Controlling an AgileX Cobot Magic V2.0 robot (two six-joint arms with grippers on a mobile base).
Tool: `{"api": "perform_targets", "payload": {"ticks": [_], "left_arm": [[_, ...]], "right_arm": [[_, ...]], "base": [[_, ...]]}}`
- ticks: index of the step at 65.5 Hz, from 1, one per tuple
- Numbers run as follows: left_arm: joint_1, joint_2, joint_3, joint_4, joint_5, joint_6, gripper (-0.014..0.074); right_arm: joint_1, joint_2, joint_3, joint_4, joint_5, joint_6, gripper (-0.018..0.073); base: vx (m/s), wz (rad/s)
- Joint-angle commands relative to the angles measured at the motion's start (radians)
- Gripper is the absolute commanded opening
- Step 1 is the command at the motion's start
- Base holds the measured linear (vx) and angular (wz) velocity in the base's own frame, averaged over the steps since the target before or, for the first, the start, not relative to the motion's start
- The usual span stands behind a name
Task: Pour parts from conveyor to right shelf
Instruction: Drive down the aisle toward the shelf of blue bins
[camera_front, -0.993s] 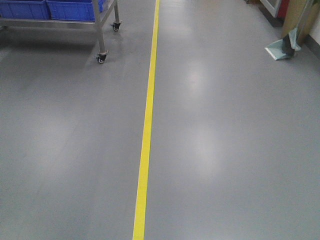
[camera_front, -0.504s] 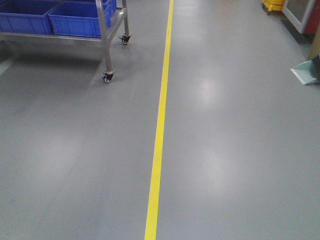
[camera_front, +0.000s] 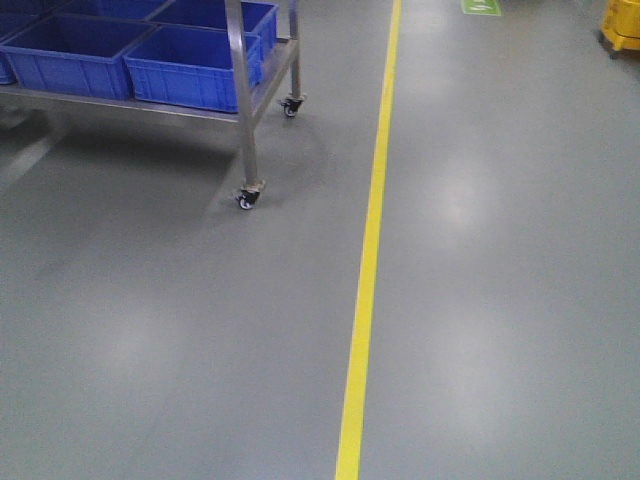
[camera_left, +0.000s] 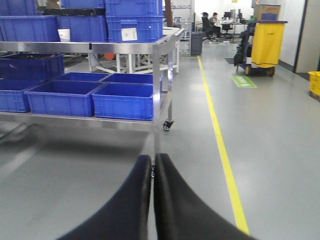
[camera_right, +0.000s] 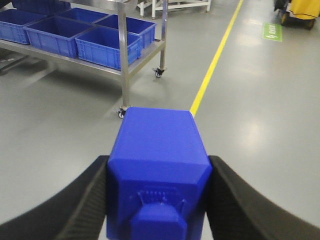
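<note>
Mid-transit across the floor (camera_front: 150, 330). Right gripper (camera_right: 157, 200) clamped on the blue part (camera_right: 157, 150), fingers (camera_right: 75, 200) pressed to both its sides, low centre of the right wrist view. Left gripper (camera_left: 152, 170) closed, holding nothing. Shelf (camera_front: 240, 100) with blue crates (camera_front: 195, 65) at upper left of the front view. Best done slowly: block level, grip firm, steering left of the yellow line (camera_front: 370, 250) toward the rack.

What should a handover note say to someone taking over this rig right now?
Left gripper: shut, empty.
Right gripper: shut on the small bright blue plastic block, knob facing the camera.
The silver metal-framed wheeled rack carrying large blue plastic crates stands ahead to the left of the yellow floor line.
Done: block picked up.
Left: reach the rack and release the block there; nothing delivered yet.
</note>
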Motion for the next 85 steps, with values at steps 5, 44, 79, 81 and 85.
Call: {"api": "perform_targets", "payload": {"ticks": [5,44,79,81,85], "left_arm": [[0.003,-0.012,-0.026,-0.006,-0.079,-0.008,-0.0006],[0.003,-0.012,-0.026,-0.006,-0.079,-0.008,-0.0006],[0.003,-0.012,-0.026,-0.006,-0.079,-0.008,-0.0006],[0.003,-0.012,-0.026,-0.006,-0.079,-0.008,-0.0006],[0.003,-0.012,-0.026,-0.006,-0.079,-0.008,-0.0006]], "right_arm": [[0.000,0.018,-0.019,0.000,-0.082,-0.001,-0.0005],[0.000,0.016,-0.019,-0.004,-0.082,-0.001,-0.0005],[0.000,0.016,-0.019,-0.011,-0.082,-0.001,-0.0005],[0.000,0.016,-0.019,-0.011,-0.082,-0.001,-0.0005],[0.000,0.016,-0.019,-0.011,-0.082,-0.001,-0.0005]], "base": [[0.71,0.24],[0.63,0.51],[0.57,0.77],[0.59,0.71],[0.60,0.70]]}}
